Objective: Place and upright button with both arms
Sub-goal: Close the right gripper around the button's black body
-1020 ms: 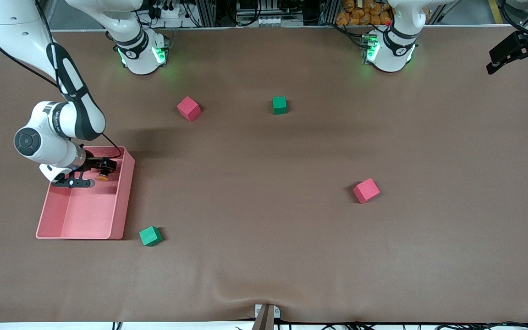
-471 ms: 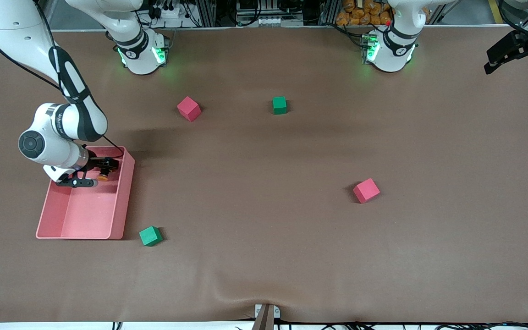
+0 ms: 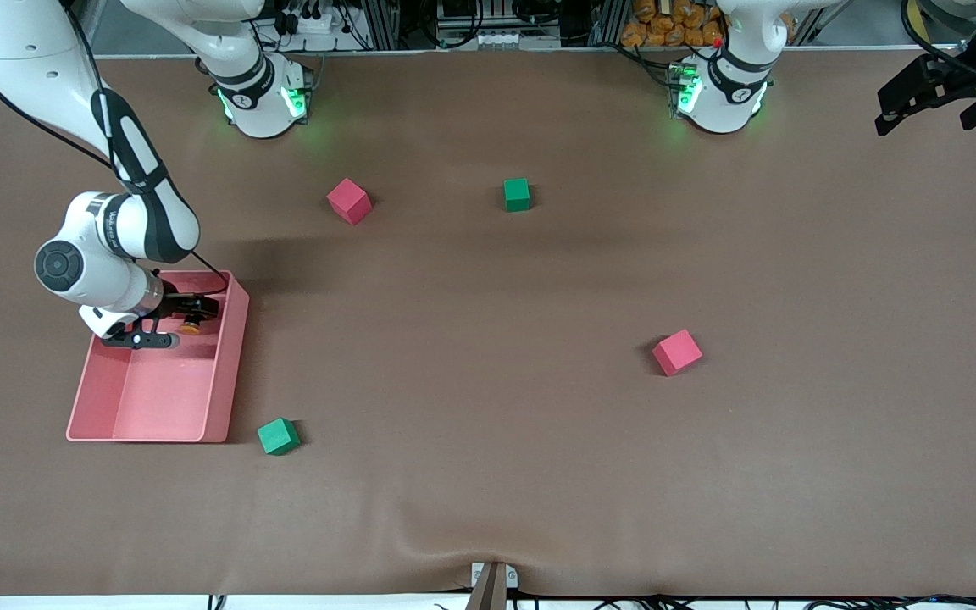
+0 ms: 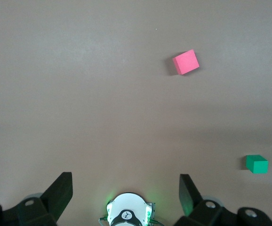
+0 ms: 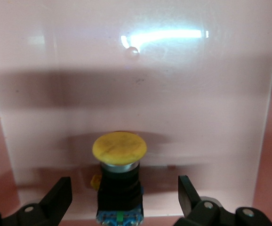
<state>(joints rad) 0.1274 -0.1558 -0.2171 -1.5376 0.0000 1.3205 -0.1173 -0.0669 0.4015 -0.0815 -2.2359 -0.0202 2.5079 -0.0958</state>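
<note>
A green cube [image 3: 278, 436] is sitting nearest the camera, just beside the pink tray [image 3: 158, 398]. A red cube [image 3: 677, 352] is lying toward the left arm's end of the table. In the tray, the right gripper [image 3: 173, 323] is reaching down with its fingers wide apart, one on each side of the button [image 5: 119, 181], not squeezing it. The button is lying on the tray floor. Farther off are sitting another red cube [image 3: 348, 201] and another green cube [image 3: 517, 194]. The left gripper [image 3: 928, 93] is waiting high over the table's end, fingers wide, holding nothing.
</note>
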